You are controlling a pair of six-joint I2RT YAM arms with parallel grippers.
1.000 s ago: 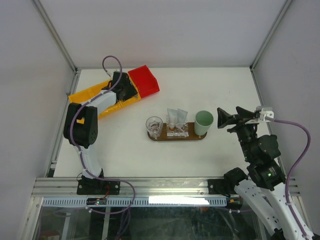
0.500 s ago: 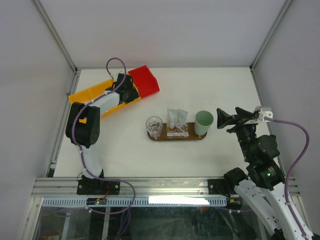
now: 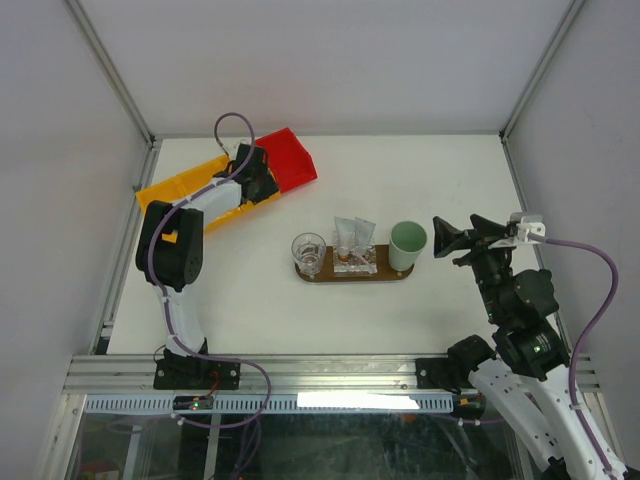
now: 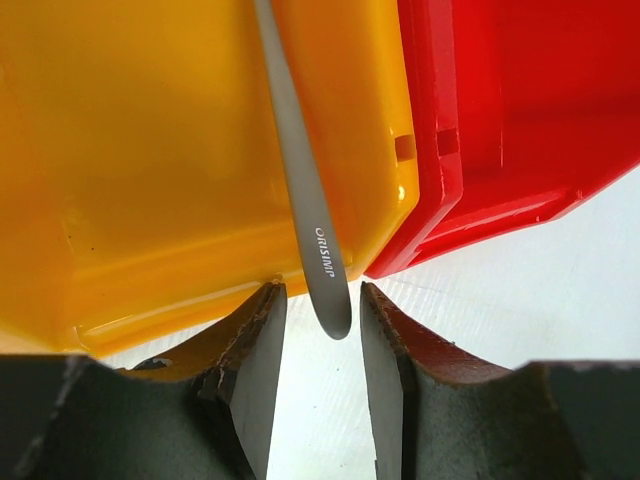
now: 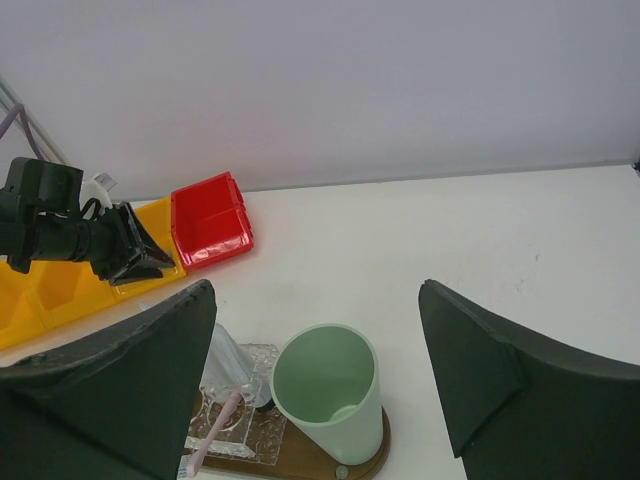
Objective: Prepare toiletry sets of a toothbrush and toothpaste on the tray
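The dark brown oval tray (image 3: 385, 273) lies mid-table and carries a clear glass (image 3: 308, 250), a clear holder with two pale squeeze tubes (image 3: 352, 232) and a mint-green cup (image 3: 407, 244). In the right wrist view the tray (image 5: 345, 462) shows with a tube (image 5: 225, 355) and a pink toothbrush (image 5: 212, 428) in the holder. My left gripper (image 4: 318, 300) is open at the yellow bin's rim, and a grey toothbrush handle (image 4: 298, 180) has its tip between the jaws, untouched. In the top view the left gripper (image 3: 262, 186) is over that bin's end. My right gripper (image 5: 315, 290) is open and empty, right of the cup (image 5: 325, 392).
A yellow bin (image 3: 185, 185) and a red bin (image 3: 288, 160) stand side by side at the far left, touching. Both show close up in the left wrist view, yellow bin (image 4: 150, 150) and red bin (image 4: 520, 110). Frame posts and grey walls bound the table.
My left gripper has come down a little at nearly the same place on the yellow bin, near the red bin. The right arm and the things on the tray have not moved.
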